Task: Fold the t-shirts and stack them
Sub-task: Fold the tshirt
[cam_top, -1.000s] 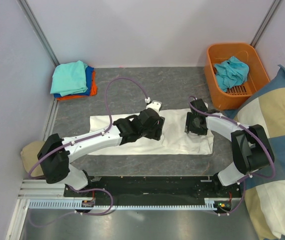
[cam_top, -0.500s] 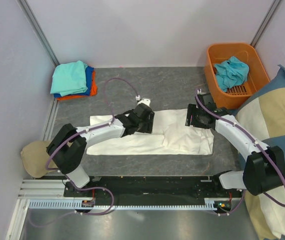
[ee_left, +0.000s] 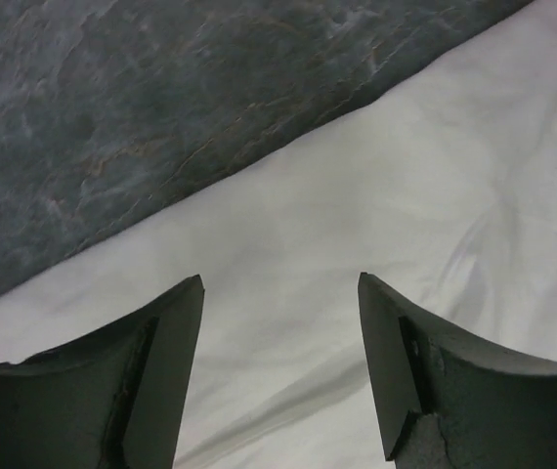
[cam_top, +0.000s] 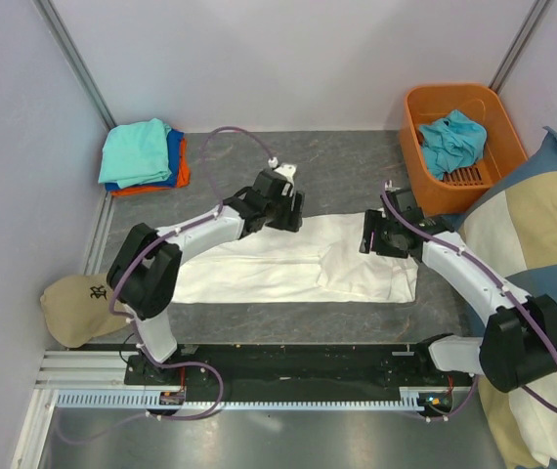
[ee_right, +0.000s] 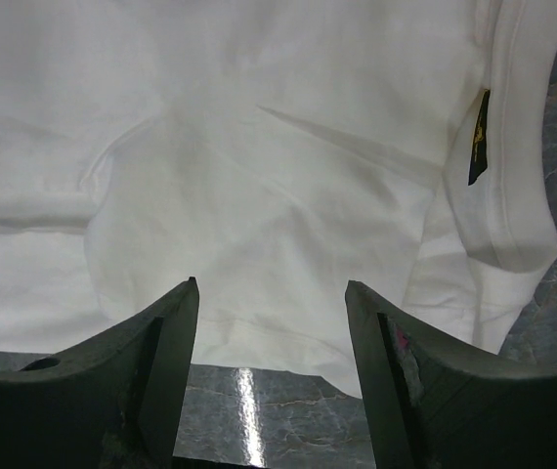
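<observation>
Nearest me, low at the left of the overhead view, a tan cap is sitting just off the grey table. A big blue-and-cream checked cushion is crowding the right edge.

Across the middle of the table the white t-shirt is lying flat, folded into a long strip. Its long axis is running left to right across the frame. In the right wrist view a ribbed neckband with a dark label is showing at the upper right, so the neck end is lying by the right arm, at the strip's right end.

The right hand is hanging over that end with its jaws spread and nothing between them. Its own camera is showing creased white cloth and bare table past the fingers.

The left hand is reaching over the strip's far edge at centre frame. It is released too, and cloth and bare table are showing in its gap. I cannot tell whether either hand is touching the fabric.

Farther back, in the upper left corner, a folded teal tee is resting on a blue tee and an orange tee. That stack is well apart from the white one.

In the upper right corner an orange basket is holding a crumpled teal tee, close beyond the right arm.
</observation>
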Controlling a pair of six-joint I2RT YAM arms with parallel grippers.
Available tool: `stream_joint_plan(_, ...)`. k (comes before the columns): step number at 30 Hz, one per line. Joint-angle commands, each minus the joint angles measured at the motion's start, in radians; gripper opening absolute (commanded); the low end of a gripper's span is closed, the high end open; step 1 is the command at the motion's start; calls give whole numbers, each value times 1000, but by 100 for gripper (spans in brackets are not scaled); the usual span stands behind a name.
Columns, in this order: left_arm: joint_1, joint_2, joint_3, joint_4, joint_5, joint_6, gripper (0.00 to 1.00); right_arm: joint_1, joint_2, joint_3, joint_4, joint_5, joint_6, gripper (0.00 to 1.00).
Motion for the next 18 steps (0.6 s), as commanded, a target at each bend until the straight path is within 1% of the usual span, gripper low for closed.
stream_joint_plan(1, -2, 105, 186, 77, 177, 262, 82, 4, -66, -23, -16, -8, 22, 70)
stream_joint_plan(2, -2, 136, 261, 52, 195, 318, 96, 6, -80, -26, -20, -9, 25, 71)
stream_joint_plan(3, 4, 167, 306, 32, 212, 334, 99, 6, -86, -29, -24, -9, 30, 71)
stream_joint_plan(4, 9, 199, 352, 12, 229, 378, 100, 6, -94, -31, -27, -14, 30, 71)
stream_joint_plan(5, 14, 275, 455, -51, 287, 424, 100, 6, -108, -32, -30, -17, 33, 71)
stream_joint_plan(7, 27, 349, 554, -103, 356, 460, 100, 6, -120, -32, -35, -21, 33, 71)
stream_joint_plan(8, 30, 415, 647, -126, 423, 500, 100, 6, -129, -34, -41, -23, 33, 71)
stream_joint_plan(10, 30, 486, 737, -194, 458, 531, 100, 6, -137, -32, -49, -26, 33, 71)
stream_joint_plan(11, 30, 517, 821, -215, 484, 560, 100, 6, -145, -32, -55, -29, 31, 71)
stream_joint_plan(12, 30, 578, 859, -266, 493, 572, 100, 6, -148, -32, -59, -31, 31, 71)
stream_joint_plan(14, 32, 630, 951, -309, 527, 601, 99, 6, -160, -32, -69, -31, 31, 72)
stream_joint_plan(16, 34, 673, 987, -349, 548, 613, 97, 6, -165, -31, -73, -29, 33, 72)
stream_joint_plan(18, 34, 676, 981, -351, 580, 610, 95, 4, -171, -31, -76, -28, 33, 72)
